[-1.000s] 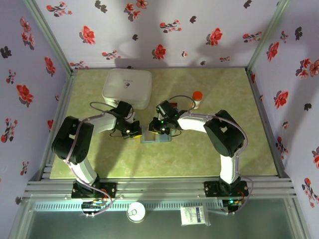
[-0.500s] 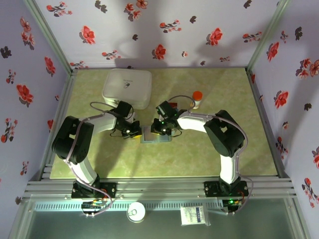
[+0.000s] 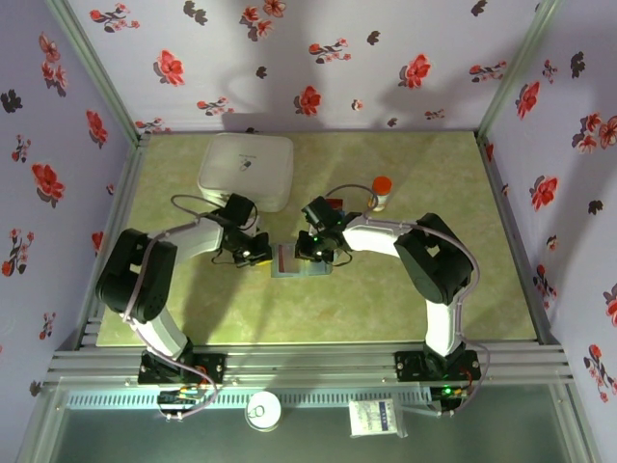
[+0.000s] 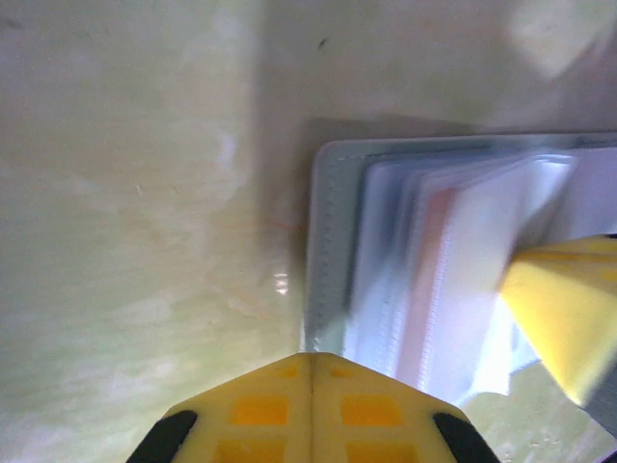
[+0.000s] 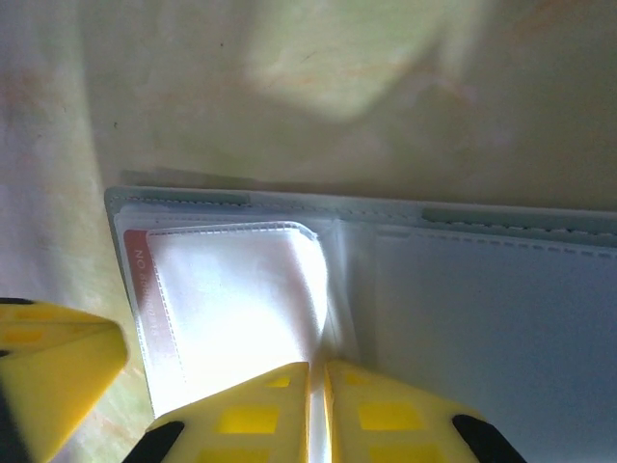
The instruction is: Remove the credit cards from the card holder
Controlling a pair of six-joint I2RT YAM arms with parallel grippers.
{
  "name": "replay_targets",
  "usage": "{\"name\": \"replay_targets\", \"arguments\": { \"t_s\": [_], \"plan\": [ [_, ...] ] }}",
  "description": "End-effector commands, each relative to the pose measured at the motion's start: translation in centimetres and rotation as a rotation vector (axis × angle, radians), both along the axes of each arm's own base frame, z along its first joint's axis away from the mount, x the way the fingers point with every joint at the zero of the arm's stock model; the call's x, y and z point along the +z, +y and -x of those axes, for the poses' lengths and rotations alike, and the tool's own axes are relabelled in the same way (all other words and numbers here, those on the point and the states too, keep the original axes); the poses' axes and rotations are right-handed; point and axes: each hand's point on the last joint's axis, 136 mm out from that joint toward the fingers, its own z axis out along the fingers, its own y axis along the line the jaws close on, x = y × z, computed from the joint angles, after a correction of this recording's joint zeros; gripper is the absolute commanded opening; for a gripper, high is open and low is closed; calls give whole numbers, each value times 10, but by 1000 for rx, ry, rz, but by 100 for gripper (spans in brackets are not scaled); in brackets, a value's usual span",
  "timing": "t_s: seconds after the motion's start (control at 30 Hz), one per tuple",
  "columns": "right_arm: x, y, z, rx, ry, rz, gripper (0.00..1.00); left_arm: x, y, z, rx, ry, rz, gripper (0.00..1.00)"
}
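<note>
The grey-blue card holder point(image 3: 303, 262) lies open on the green table between the two grippers. Its stitched grey edge point(image 4: 328, 241) and fanned clear sleeves fill the right of the left wrist view. A red-orange credit card point(image 5: 135, 280) sits in a clear sleeve on the holder's left panel, with its edge point(image 4: 436, 270) showing pink through the plastic. No blue-teal card is visible. My left gripper point(image 4: 310, 359) is shut and empty, just off the holder's left edge. My right gripper point(image 5: 318, 367) is closed on a clear sleeve at the holder's middle fold point(image 5: 339, 289).
A large white box point(image 3: 246, 171) stands at the back left, close behind the left arm. An orange-capped bottle point(image 3: 382, 191) stands behind the right arm. Flowered walls enclose the table on three sides.
A red strip of card now shows on the holder's left panel in the top view. The left arm has shifted slightly; the right gripper stays on the holder.
</note>
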Motion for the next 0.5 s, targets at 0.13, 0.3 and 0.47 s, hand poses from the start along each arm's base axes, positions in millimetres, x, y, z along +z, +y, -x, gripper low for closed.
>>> {"name": "replay_targets", "arguments": {
  "t_s": [0.13, 0.3, 0.47],
  "plan": [
    [-8, -3, 1, -31, 37, -74, 14, 36, -29, -12, 6, -56, 98, 8],
    [-6, -5, 0, -42, 37, -90, 14, 23, -41, -7, -9, -32, 84, 18],
    [-9, -8, 2, -50, 51, -104, 14, 16, -44, -5, -9, -23, 84, 24]
  ]
}}
